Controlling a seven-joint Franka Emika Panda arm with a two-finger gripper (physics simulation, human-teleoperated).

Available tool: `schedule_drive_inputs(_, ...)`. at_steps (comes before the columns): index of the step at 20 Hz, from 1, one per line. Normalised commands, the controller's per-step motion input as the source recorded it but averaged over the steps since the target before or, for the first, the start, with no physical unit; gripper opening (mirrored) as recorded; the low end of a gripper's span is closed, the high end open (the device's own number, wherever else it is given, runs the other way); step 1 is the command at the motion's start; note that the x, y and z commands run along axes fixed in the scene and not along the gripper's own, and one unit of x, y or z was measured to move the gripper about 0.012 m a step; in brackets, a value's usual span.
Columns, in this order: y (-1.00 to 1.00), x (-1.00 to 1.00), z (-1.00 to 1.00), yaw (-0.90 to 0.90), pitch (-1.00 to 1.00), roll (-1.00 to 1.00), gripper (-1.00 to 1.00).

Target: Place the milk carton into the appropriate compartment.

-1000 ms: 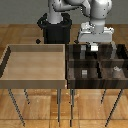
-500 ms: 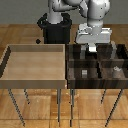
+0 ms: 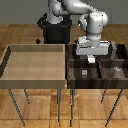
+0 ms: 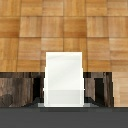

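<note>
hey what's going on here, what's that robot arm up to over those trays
A white robot arm has its gripper poised over the dark brown partitioned tray, at a far compartment. The wrist view shows a small white upright milk carton filling the space right below the gripper, apparently held between the fingers. A short grey cube and a small roundish grey item sit in the nearer cells. The large light tan undivided tray stands beside it.

Wooden parquet floor (image 3: 20, 32) in warm brown squares, thin metal legs (image 3: 60, 106) under the trays, black pedestal (image 3: 54, 31) behind, even light.
</note>
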Motion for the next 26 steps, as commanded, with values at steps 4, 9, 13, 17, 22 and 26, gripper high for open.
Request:
schedule_drive_inputs(4,0.00,0.00,0.25,0.00,0.00,0.00,-1.00)
schedule_drive_inputs(9,0.00,0.00,0.40,0.00,0.00,0.00,-1.00)
schedule_drive_inputs(13,0.00,0.00,0.00,0.00,0.00,0.00,-1.00)
schedule_drive_inputs(17,0.00,0.00,0.00,0.00,0.00,0.00,-1.00)
schedule_drive_inputs(22,0.00,0.00,0.00,0.00,0.00,0.00,-1.00)
schedule_drive_inputs(26,0.00,0.25,0.00,0.00,0.00,0.00,-1.00)
